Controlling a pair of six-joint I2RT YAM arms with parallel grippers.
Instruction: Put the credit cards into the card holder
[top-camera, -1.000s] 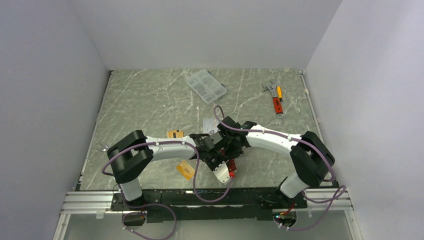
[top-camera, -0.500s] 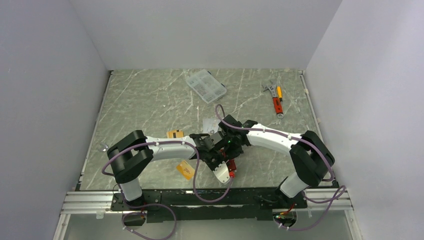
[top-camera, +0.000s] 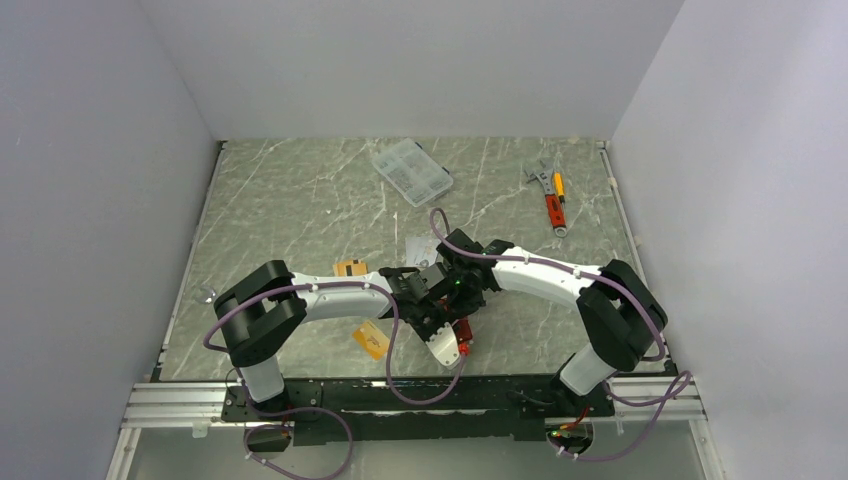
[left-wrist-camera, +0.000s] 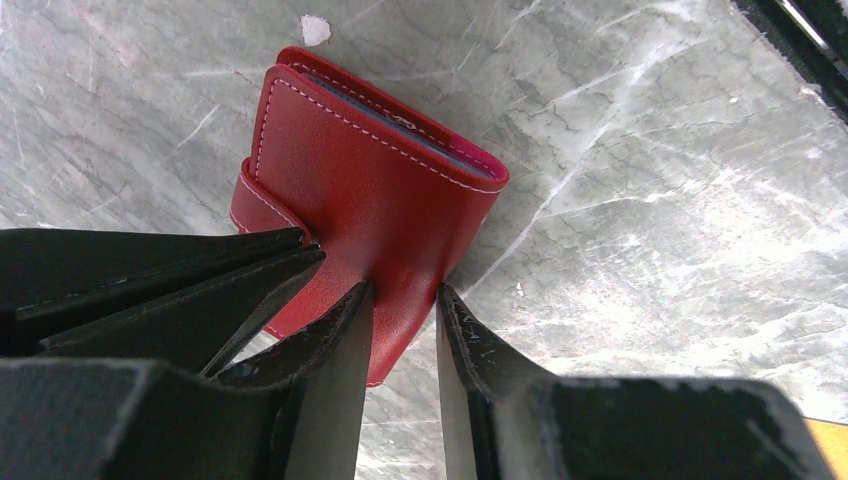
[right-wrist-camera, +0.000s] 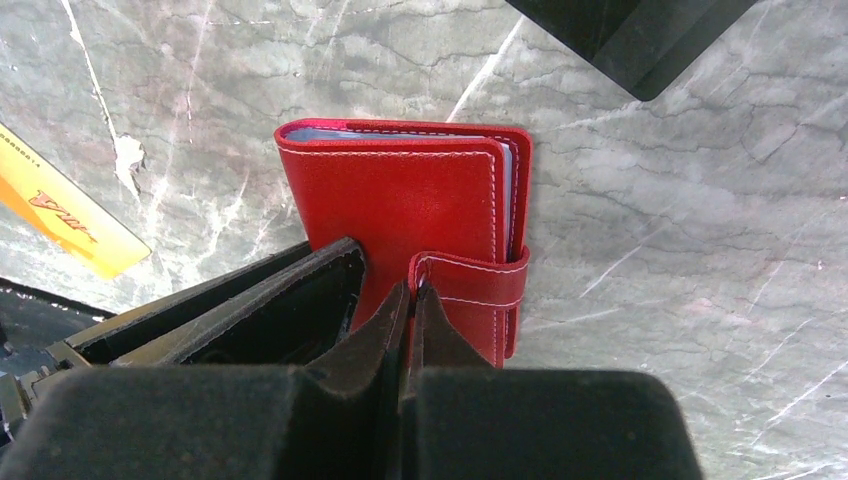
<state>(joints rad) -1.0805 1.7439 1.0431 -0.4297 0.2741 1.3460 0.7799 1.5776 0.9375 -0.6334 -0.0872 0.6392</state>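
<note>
- Holder (right-wrist-camera: 400, 200): red, folded shut, at the near-centre of the table (top-camera: 300, 200), btwn the two wrists and partly hidden under them in the top view.
- Tab (right-wrist-camera: 470, 280) wraps round one edge of the holder. White stitching along the borders, light blue lining shows at the top edge.
- Can't tell if the holder lies flat or is tipped up a bit.
- L gripper (left-wrist-camera: 402, 292): narrow gap, one finger on each face of the holder's near edge, so it's clamping the holder.
- R gripper (right-wrist-camera: 411, 288): fingers pressed together, tips right at the free end of the tab, touching the holder's face. Can't tell if any of the tab is pinched btwn them.
- In the L wrist view the R gripper comes in from the left and meets the holder at the tab.
- Orange card (top-camera: 371, 340): flat on the table just left of the grippers, near the front edge, apart from the holder.
- 2nd orange card (top-camera: 349, 267): further back, beside the L arm's forearm.
- Grey card (top-camera: 419, 246): flat, just behind the wrists, partly covered by the R arm's cable.
- Clear box (top-camera: 411, 171): w/ compartments, well back, centre of the table.
- Hand tools (top-camera: 551, 200): back right, one grey w/ a red handle, one yellow.
</note>
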